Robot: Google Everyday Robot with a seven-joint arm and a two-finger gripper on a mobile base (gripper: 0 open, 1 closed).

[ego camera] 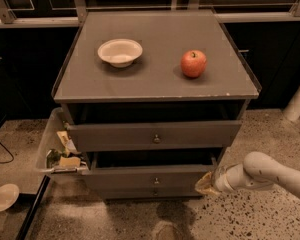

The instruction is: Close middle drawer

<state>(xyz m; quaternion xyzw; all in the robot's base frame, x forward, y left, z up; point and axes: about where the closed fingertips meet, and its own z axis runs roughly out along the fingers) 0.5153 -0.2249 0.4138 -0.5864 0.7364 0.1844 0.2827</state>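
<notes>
Camera view looks down on a grey wooden cabinet (155, 81) with a flat square top, standing on a speckled stone floor (250, 219). Its upper grey drawer (115, 136), the one with the widest front, is pulled out a little, with a dark opening above it. Beneath it is the middle drawer (122, 178), a grey wooden box with a flat front and a small round metal knob (156, 180) at centre. It stands partly open, with a dark gap showing behind its front.

A white, rounded robot arm (270, 171) comes in low from the right edge. A clear plastic bin (46, 144) holding scraps of packaging leans against the cabinet's left side. On the top, a shallow white bowl (120, 51) sits left of centre, and a red apple (193, 63) sits well apart from it to the right. A white round dish (4, 196) lies on the floor at lower left.

At the arm's end, the yellowish gripper (208, 184) sits at the right end of the middle drawer's front, at or just beside its corner. How far it is open cannot be told, nor whether it grasps anything.
</notes>
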